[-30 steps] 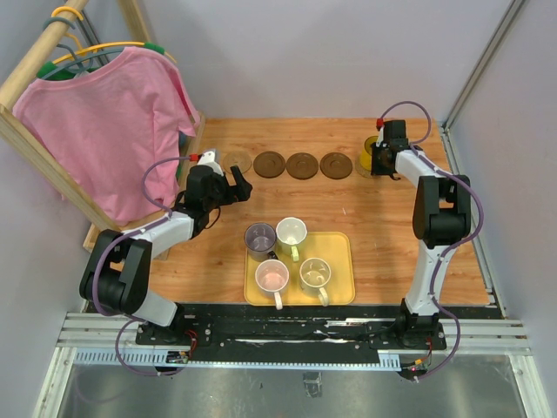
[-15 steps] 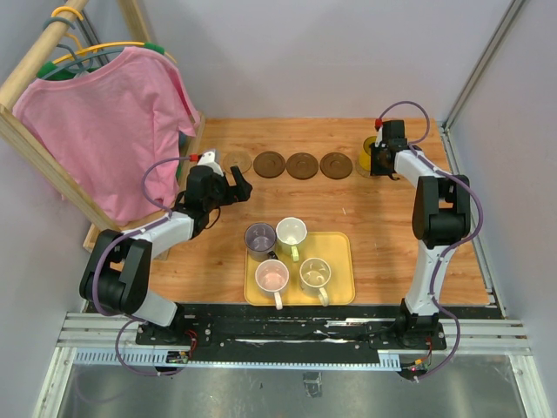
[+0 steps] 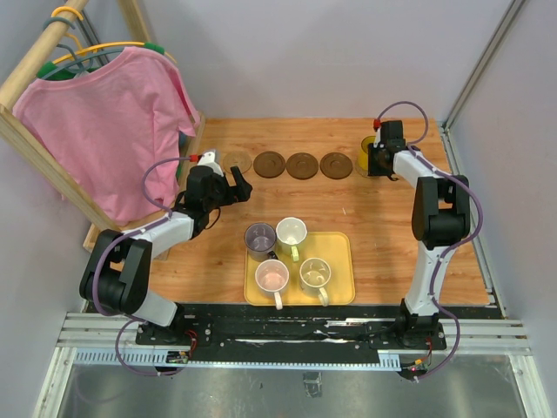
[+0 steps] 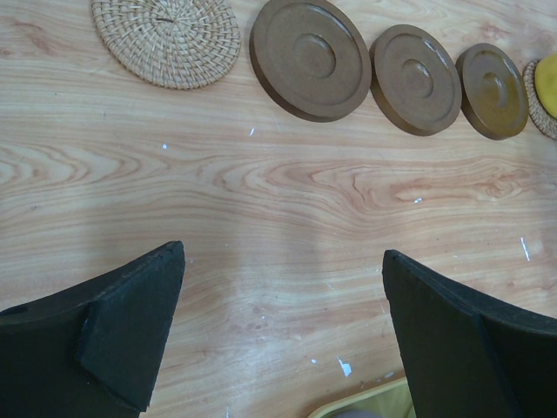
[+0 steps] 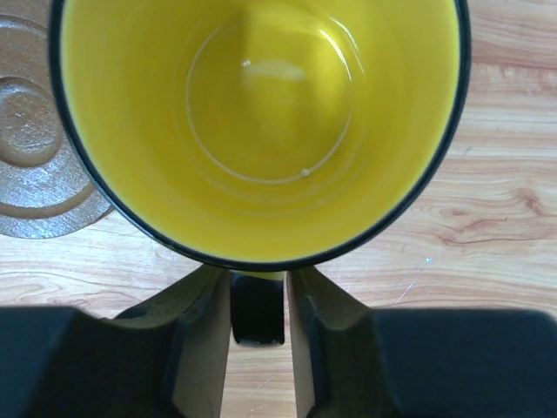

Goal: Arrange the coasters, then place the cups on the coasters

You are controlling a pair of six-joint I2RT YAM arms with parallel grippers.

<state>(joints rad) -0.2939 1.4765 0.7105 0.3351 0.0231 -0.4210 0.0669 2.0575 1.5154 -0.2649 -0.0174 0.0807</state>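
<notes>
Right claw [image 5: 258, 287] edged slightly left | fingers flank handle of empty yellow cup [image 5: 261, 131], grip unclear | cup on woven coaster [image 4: 533, 109] | left claw [image 4: 280, 254] apart | tray [image 3: 341, 252]: 4 cups [image 3: 272, 277]

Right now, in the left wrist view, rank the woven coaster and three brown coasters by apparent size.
woven coaster (cropped)
left brown coaster
middle brown coaster
right brown coaster
Camera distance may explain the brown ones' differences.

Overhead view wide; wrist views close, downward; coasters [image 4: 309, 57] shared.
</notes>
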